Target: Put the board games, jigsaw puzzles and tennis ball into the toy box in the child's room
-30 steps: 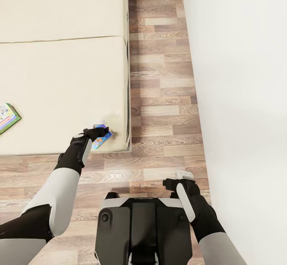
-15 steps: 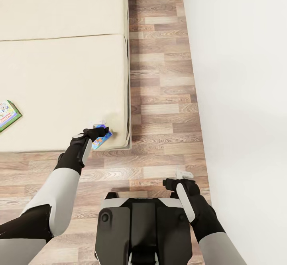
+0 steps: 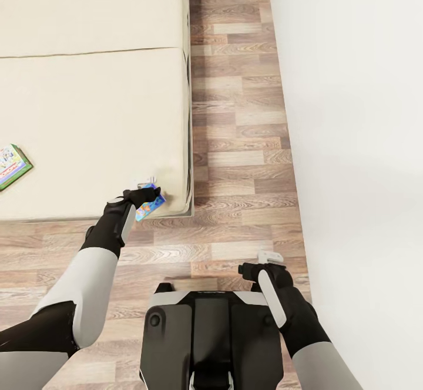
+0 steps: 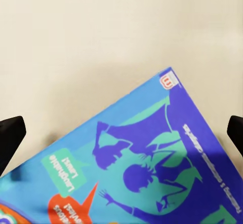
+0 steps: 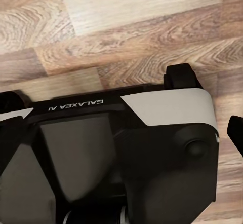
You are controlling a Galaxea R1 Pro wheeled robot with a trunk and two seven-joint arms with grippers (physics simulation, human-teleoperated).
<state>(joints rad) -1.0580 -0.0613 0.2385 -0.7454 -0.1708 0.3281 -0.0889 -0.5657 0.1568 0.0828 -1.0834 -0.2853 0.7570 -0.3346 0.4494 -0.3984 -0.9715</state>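
- Beige mattress of the bed (image 3: 88,114) takes up the upper left of the head view. The left gripper (image 3: 147,193) hangs over the blue board game (image 3: 150,204), which lies at the bed's near corner, just beside both edges. A second, green-edged board game (image 3: 12,165) lies well apart, near the picture's left border. The right gripper (image 3: 267,259) hovers over the wood-plank floor (image 3: 241,120) beside the robot base (image 3: 208,331); whether its jaws are parted I cannot tell.
- Left wrist view: the blue board game (image 4: 152,168) lies flat on the mattress, dark fingertips (image 4: 10,135) spread wide on either side, nothing grasped yet.
- Right wrist view: floor planks and the base's shell, with a dark fingertip (image 5: 237,130) at the edge.
- Risk, as I judge it: a flat box so close to the corner could be nudged off onto the floor if the fingers close askew.
- Room: the strip of floor between the bed and white wall (image 3: 352,143) is open but narrow for turning.
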